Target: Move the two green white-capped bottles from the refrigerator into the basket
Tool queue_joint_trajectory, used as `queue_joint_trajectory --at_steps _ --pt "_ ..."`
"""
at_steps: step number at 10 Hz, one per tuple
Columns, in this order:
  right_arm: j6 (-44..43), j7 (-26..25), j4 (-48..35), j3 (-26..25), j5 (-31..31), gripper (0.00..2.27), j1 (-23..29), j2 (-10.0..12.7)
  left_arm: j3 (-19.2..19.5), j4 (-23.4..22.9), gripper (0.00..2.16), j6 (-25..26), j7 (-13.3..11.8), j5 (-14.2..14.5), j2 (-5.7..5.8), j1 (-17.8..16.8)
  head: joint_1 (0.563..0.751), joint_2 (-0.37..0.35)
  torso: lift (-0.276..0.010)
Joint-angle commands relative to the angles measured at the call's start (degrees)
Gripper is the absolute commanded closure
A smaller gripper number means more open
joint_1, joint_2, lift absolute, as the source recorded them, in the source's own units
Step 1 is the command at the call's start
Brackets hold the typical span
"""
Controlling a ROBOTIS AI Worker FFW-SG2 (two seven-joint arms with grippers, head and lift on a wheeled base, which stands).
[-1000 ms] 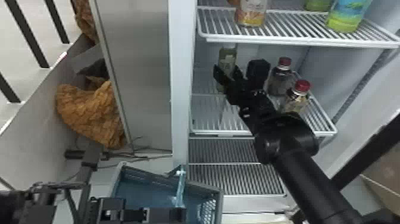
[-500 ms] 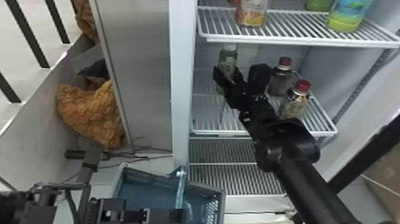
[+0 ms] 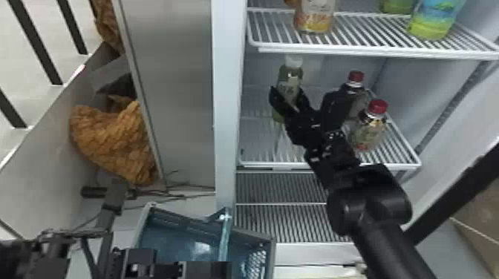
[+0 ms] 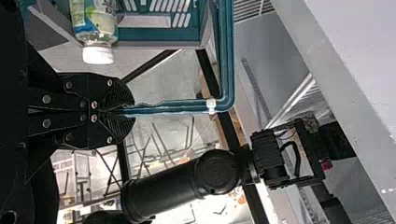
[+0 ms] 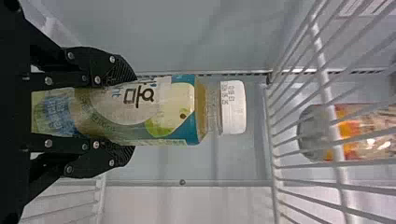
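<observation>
1. The right pincer (image 5: 134,112) has drawn back a little towards the front edge of the white wire middle shelf (image 3: 274,164), and the clear, green-labelled, white-capped plastic bottle (image 3: 290,78) has shifted slightly the same way. That suggests the grasp is good and the bottle is starting to come out.
2. The right pincer is clamped around the body of this bottle, a finger on each side. The bottle is over the left part of the shelf; I cannot tell whether its base has fully cleared the wires.
3. The left pincer (image 4: 135,112) is closed on a thin strip of the blue-green plastic basket (image 4: 226,60), which sits below the shelf and to its left. That grip should help steady the basket.
4. A similar white-capped bottle (image 4: 95,21) appears to be in the basket already, so I judge the task about half done, with this bottle the last.
5. The two red-capped bottles (image 3: 378,107) (image 3: 356,78) stand at the right of the shelf, near the right arm. Next, the arm needs to clear the shelf's front edge without knocking them, then lower the bottle leftward into the basket.
</observation>
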Motion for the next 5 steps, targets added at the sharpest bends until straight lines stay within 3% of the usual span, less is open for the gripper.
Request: queue_joint_trajectory --at_steps 1,5 --pt "0.81 0.57 -2.86 -1.02 0.55 0.96 2.11 -0.19 0.01 0.01 1.18 0.03 -0.01 0.00 0.00 0.01 0.695 -0.095 -0.263" --pt "4.18 2.06 -14.68 -5.36 4.78 0.96 9.57 -0.19 0.35 0.01 1.18 0.03 -0.01 0.00 0.00 0.29 0.695 -0.112 -0.263"
